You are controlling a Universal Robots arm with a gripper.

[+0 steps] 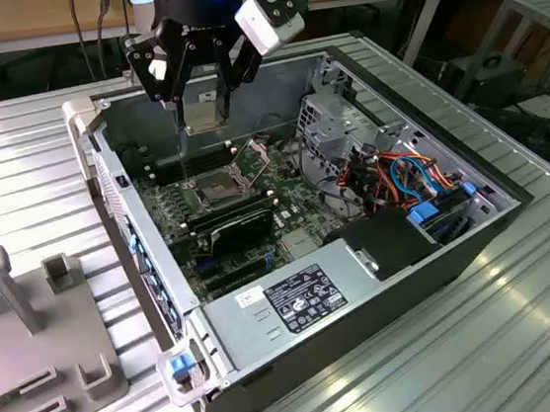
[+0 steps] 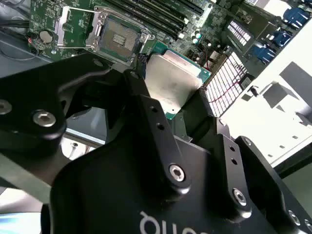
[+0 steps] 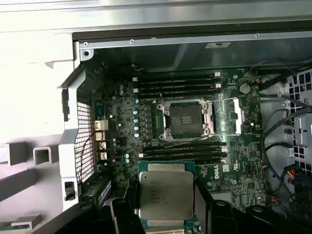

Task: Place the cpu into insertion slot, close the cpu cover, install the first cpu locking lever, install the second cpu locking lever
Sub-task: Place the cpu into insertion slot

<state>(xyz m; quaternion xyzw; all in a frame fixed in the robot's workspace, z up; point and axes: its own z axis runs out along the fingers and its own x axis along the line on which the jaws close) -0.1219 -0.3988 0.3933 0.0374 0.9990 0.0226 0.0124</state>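
A: Where is the gripper [image 1: 198, 97] seen?
B: It is seen above the far part of the open computer case [image 1: 387, 315], with the cpu [image 1: 203, 115] clamped flat between its fingers.
A: And the insertion slot [image 1: 215, 186]?
B: It is seen uncovered on the motherboard [image 1: 298, 203], below the cpu and apart from it. The cpu cover [image 1: 253, 159] is raised open just beside it, toward the exterior view's right. A grey fixture [image 1: 32, 338] is set on the ribbed table [image 1: 528, 336] at the exterior view's left.

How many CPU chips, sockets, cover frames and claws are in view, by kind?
Silver-grey square metal-topped CPU chip, gripped by the claw: 1
Dark square pin-field insertion socket, empty: 1
Thin dark-silver metal cover frame, swung open: 1
Black claw: 1
Total: 4
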